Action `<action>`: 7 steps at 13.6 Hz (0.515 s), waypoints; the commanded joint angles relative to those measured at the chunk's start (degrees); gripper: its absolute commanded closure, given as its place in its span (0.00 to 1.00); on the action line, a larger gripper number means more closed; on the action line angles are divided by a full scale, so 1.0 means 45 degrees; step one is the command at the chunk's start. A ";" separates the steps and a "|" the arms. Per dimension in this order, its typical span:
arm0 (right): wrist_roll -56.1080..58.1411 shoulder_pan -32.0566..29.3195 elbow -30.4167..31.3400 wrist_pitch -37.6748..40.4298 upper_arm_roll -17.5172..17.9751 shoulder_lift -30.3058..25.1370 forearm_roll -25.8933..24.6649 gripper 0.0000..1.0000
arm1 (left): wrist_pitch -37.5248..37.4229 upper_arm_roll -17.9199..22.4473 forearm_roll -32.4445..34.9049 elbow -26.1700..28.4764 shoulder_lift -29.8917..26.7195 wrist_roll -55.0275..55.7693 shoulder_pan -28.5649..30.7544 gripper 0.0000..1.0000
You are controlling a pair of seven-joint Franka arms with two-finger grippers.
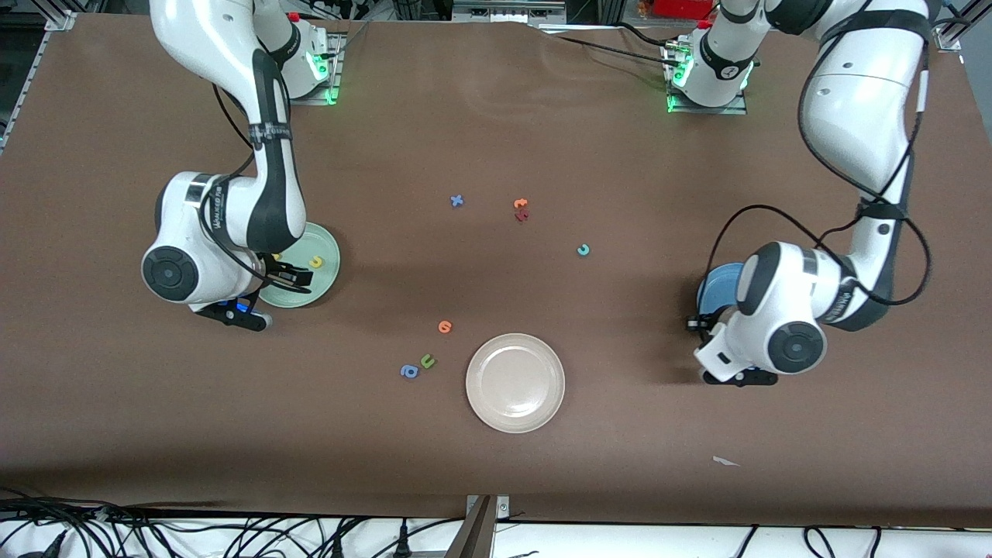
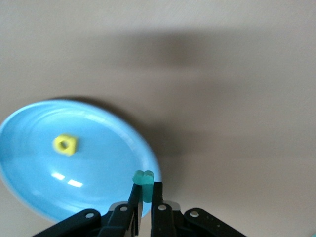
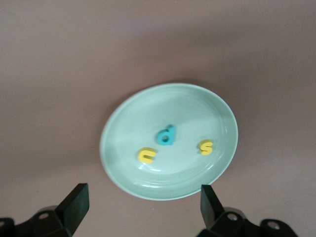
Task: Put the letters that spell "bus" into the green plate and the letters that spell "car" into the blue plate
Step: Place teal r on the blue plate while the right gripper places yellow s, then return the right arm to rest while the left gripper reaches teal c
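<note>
Both my grippers hang over plates. My right gripper point(image 3: 143, 210) hangs above the green plate point(image 3: 118, 123) at the right arm's end of the table, fingers spread wide with nothing between them. Under it the teal b point(image 3: 166, 135), the u point(image 3: 146, 155) and the s point(image 3: 206, 146) lie flat on the plate, each apart from the others. All 3 letters of "bus" sit inside the rim, so I judge that half of the job done, and the wide fingers fit a piece just let go.

My left gripper point(image 2: 146, 195) is over the rim of the blue plate point(image 2: 29, 128) at the left arm's end, fingers pinched together on a small teal letter point(image 2: 143, 178). I grip it by its lower part, so its top stands clear above the tips. I take it for the r, though I cannot read its shape. It hangs at the plate's edge, not yet over the middle, so letting go now could drop it on the rim or the table. 1 yellow letter point(image 2: 65, 144), likely the a, already lies in the blue plate.

On the open table a teal c point(image 1: 583, 249) lies by itself, well apart from both plates. I judge it the last piece "car" needs. The beige plate point(image 1: 542, 411) and the stray letters near it are not mine to move.
</note>
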State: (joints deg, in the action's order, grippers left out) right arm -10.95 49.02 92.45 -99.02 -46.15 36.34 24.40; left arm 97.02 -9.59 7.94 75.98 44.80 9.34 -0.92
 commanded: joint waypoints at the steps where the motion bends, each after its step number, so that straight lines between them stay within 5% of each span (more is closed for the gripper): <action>1: 0.0225 -0.0015 -0.1653 0.0695 -0.0309 -0.0027 -0.0110 0.00 | -0.0815 0.0159 0.0675 0.0127 -0.0210 -0.1387 0.0067 0.96; 3: 0.0382 -0.0015 -0.2436 0.1472 -0.0504 -0.0437 -0.0208 0.00 | -0.0953 0.0140 0.1299 0.0185 -0.0210 -0.2052 0.0495 0.92; 4: 0.0402 -0.0015 -0.2904 0.2038 -0.0738 -0.0709 -0.0208 0.00 | -0.0954 0.0140 0.1282 0.0185 -0.0210 -0.2403 0.0691 0.75; 6: 0.0422 -0.0015 -0.3978 0.3268 -0.1381 -0.1042 -0.0170 0.00 | -0.0934 0.0120 0.1243 0.0108 -0.0210 -0.2582 0.0888 0.18; 7: 0.0441 -0.0015 -0.4447 0.3719 -0.1732 -0.1141 -0.0169 0.00 | -0.0915 0.0101 0.1127 0.0165 -0.0249 -0.2544 0.1082 0.00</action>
State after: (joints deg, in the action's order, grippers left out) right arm -10.13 49.06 76.33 -87.01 -51.46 32.91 24.10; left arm 93.49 -8.56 12.18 76.17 44.72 -0.69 2.67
